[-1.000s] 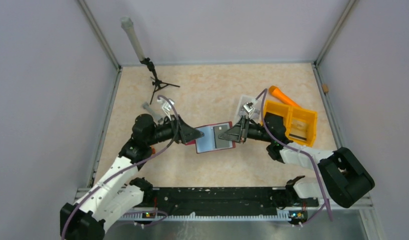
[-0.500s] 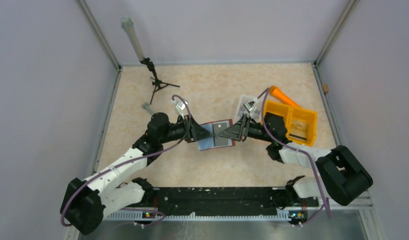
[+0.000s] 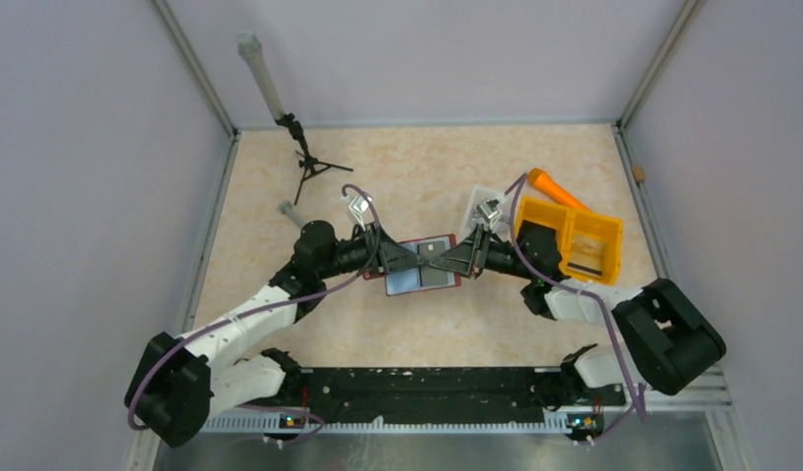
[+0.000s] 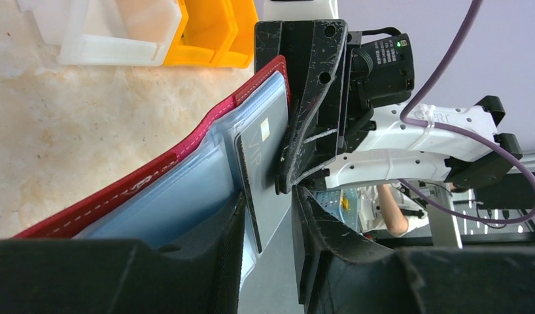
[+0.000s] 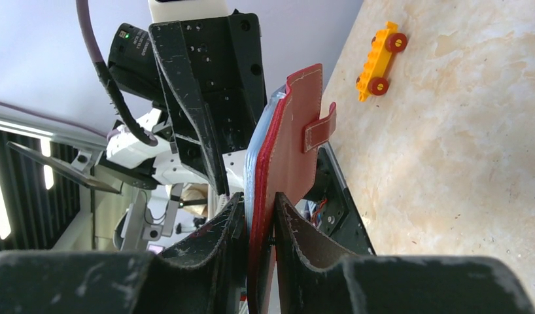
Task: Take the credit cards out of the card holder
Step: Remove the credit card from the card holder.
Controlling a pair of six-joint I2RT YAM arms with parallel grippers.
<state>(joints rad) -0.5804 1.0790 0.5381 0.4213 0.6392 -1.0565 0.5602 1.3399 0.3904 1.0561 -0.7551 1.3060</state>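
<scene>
A: Where is the card holder (image 3: 422, 281)?

B: Above about the middle of the tabletop (image 3: 417, 177), spread open between the two grippers, with its pale grey-blue sleeves facing up and the dark red cover showing round the rim. It is held up in the air, well clear of the tabletop.

A: Which arm has it?

B: The right gripper (image 5: 258, 199). Its fingers are drawn in tight on the holder's right half, with the red cover and the sleeves pinched between them. The strap tab (image 5: 320, 127) sticks out from the cover beyond the fingertips.

A: And the left gripper (image 4: 268, 196)?

B: It reaches in over the holder's left half, almost tip to tip with the right one. Its fingers are partly closed, one on each side of a grey card (image 4: 268, 150) lying at the sleeves of the right half. The card's edge sits between them, but I cannot tell if they actually press on it.

A: What else is there?

B: An orange two-compartment tray (image 3: 599, 221) sits by the right edge, with an orange cone-shaped piece (image 3: 553, 186) just behind its far rim. A clear square tray (image 3: 476, 199) is just left of the orange one. A black tripod (image 3: 309, 165) carrying a grey tube (image 3: 260, 74) stands near the far left corner. The right wrist view also shows a yellow toy brick (image 5: 380, 57) with red wheels lying on the tabletop.
</scene>
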